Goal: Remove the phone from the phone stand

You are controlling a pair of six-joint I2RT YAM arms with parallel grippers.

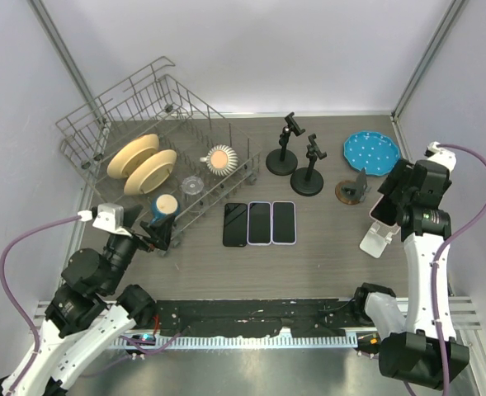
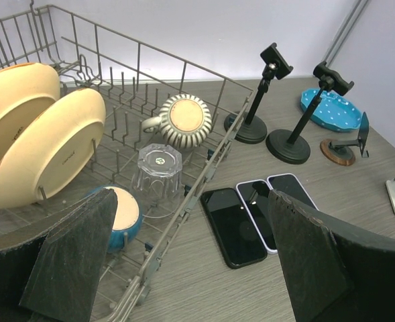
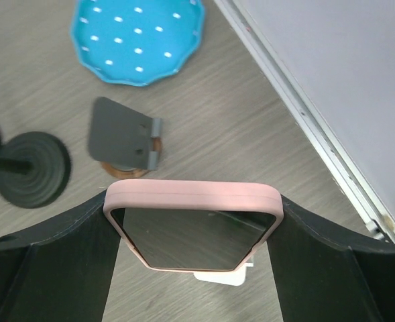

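Note:
A phone (image 3: 194,228) in a pink case sits between the fingers of my right gripper (image 3: 192,221), which is shut on its two side edges. In the top view this phone (image 1: 383,211) is at the right of the table, tilted, with the right gripper (image 1: 389,202) around it. The white phone stand (image 1: 376,240) lies just below it, and a bit of the stand (image 3: 218,277) shows under the phone's lower edge. Whether they touch I cannot tell. My left gripper (image 1: 156,233) hangs open beside the dish rack, and its fingers (image 2: 73,258) hold nothing.
Three phones (image 1: 260,223) lie flat side by side mid-table. A wire dish rack (image 1: 86,132) with bowls, a mug and a glass fills the left. Two black clamp stands (image 1: 282,150) (image 1: 309,172), a blue plate (image 1: 371,152) and a small dark stand (image 1: 354,190) lie behind.

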